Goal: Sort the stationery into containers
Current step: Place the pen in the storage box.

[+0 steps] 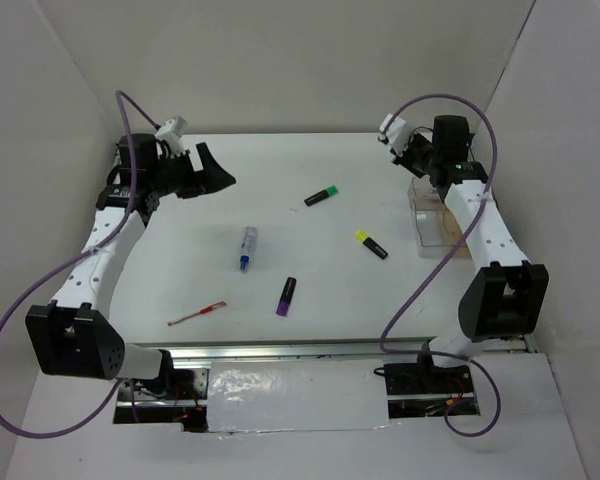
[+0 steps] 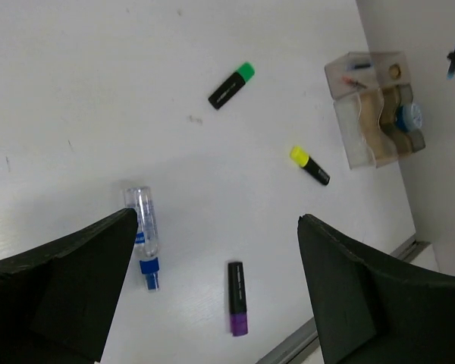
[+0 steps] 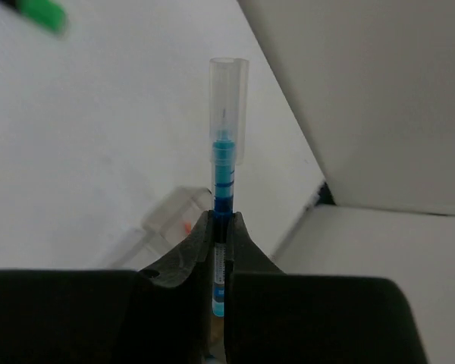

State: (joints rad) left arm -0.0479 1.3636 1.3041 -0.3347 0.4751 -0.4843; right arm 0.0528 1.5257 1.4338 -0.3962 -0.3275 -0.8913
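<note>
1. The right gripper (image 3: 220, 227) was pinching a blue pen (image 3: 226, 163), whose capped end stuck out past its fingertips.
2. The box (image 3: 171, 216) sat just beyond and below those tips.
3. The left gripper (image 2: 216, 220) was spread wide and held nothing. A tube (image 2: 144, 227) lay beside one finger, a purple highlighter (image 2: 237, 298) lay between the fingers, and a yellow highlighter (image 2: 309, 166) and then a green highlighter (image 2: 231, 85) lay farther out.

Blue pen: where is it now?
The blue pen is clamped in the right gripper (right wrist view), by the clear box's far end at the top view's right.
</note>
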